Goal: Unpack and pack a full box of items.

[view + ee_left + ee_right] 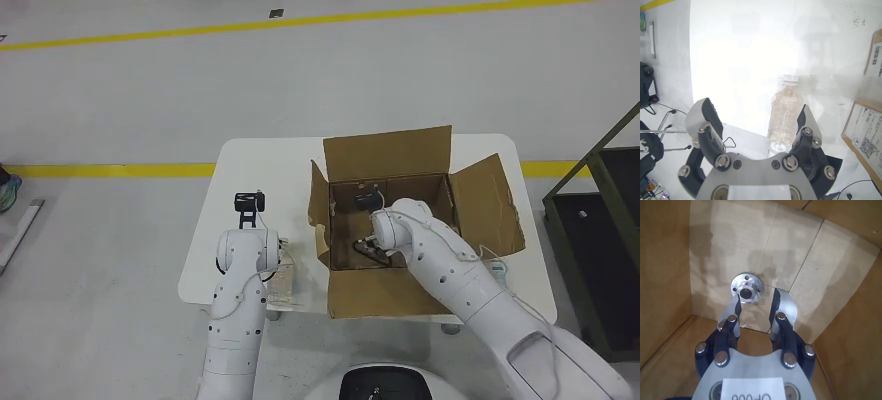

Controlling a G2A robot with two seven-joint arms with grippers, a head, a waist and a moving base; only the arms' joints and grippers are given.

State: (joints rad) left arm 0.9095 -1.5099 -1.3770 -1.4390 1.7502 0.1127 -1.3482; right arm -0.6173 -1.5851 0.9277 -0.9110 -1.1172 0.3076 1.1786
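the cardboard box (388, 158) sits on the right half of the white counter (262, 165), all four flaps folded outward and its near flap reaching toward the counter's near edge. my right arm goes down into it from above. in the right wrist view the right hand (757, 293) hangs low over the box floor, close to the corner where two inner walls meet. its fingers are parted to a middling gap and grip nothing. a round metal flange (747, 290) lies flat on the cardboard floor, with a raised collar and small bolt holes around its rim. one fingertip (738, 303) stands right at the flange's rim, while the other is off to the side on bare cardboard. part of the flange falls within the gap; i can't tell if the near fingertip touches it.

my left arm is over the left part of the counter, outside the box. the left hand (755, 103) is spread wide and carries nothing. a clear plastic bottle (784, 113) with a white cap (790, 78) lies on the counter below it, near the near edge and just left of the box, with its cap end farthest from the hand. the bottle lies inside the gap, hard against one finger's pad (800, 117); whether they touch i can't tell. the other finger is well apart from it.
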